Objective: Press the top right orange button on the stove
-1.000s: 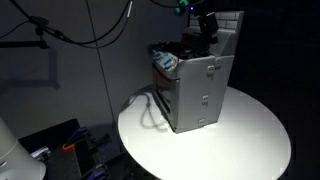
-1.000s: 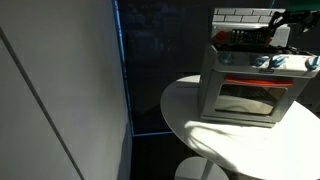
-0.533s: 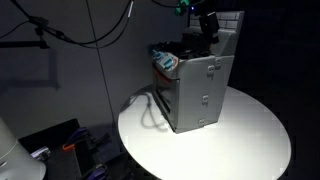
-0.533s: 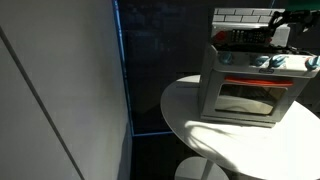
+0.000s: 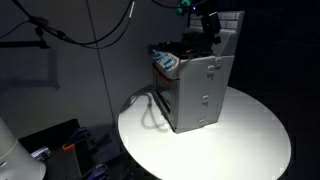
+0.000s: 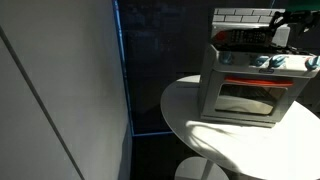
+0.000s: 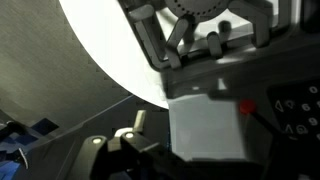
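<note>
— What is the biggest thing near you?

— The table (image 5: 255, 145). It is round and white, and it is spreading out well below my jaws in both exterior views. In the wrist view it is filling the bright space behind them.

— And the stove?

— The stove (image 5: 198, 92) is standing on that table, directly under me. I am holding my gripper (image 5: 208, 28) over its top, toward the rear edge.

— What is rising behind you?

— The panel (image 6: 240, 14), white and tiled, is standing upright just behind my jaws. The door (image 6: 248, 98) is facing out from the stove's front, a good way beneath them.

— Is anything else lying on the table?

— Only a cable's shadow is looping beside the stove, far below my jaws and off to one side.

— Are you seeing the button?

— In the wrist view a red button (image 7: 247, 107) is showing just beneath my jaws and slightly to one side. It is sitting at the corner of a pale block, next to a dark strip with small markings. I cannot tell whether I am touching it.

— Are your jaws spread or pressed together?

— I cannot tell. The wrist view is showing only dim linkage near the frame's bottom, and in the exterior views my fingertips are looking too small and dark.
</note>
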`<state>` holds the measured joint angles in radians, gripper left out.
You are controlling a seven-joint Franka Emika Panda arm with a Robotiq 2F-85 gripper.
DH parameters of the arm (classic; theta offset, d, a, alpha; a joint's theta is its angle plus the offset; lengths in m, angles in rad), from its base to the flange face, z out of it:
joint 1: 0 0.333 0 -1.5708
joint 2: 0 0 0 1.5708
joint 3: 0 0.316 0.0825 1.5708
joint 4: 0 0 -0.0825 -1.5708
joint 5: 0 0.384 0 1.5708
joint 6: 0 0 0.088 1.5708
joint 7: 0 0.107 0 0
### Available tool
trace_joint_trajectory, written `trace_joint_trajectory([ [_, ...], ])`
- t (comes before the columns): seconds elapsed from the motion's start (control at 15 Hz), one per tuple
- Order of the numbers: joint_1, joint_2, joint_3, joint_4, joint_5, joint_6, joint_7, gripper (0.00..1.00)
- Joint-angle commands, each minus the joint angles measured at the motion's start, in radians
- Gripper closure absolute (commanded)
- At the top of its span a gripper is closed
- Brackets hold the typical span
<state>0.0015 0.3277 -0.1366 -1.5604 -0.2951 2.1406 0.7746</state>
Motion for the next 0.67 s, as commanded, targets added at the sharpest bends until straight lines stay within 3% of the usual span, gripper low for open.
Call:
trace_joint_trajectory([
  [0.0,0.008,0.031,-0.021,0.05,-0.02,0.001,0.027,0.0],
  [0.6,0.001,-0.031,-0.003,-0.002,0.023,-0.03,-0.028,0.0],
])
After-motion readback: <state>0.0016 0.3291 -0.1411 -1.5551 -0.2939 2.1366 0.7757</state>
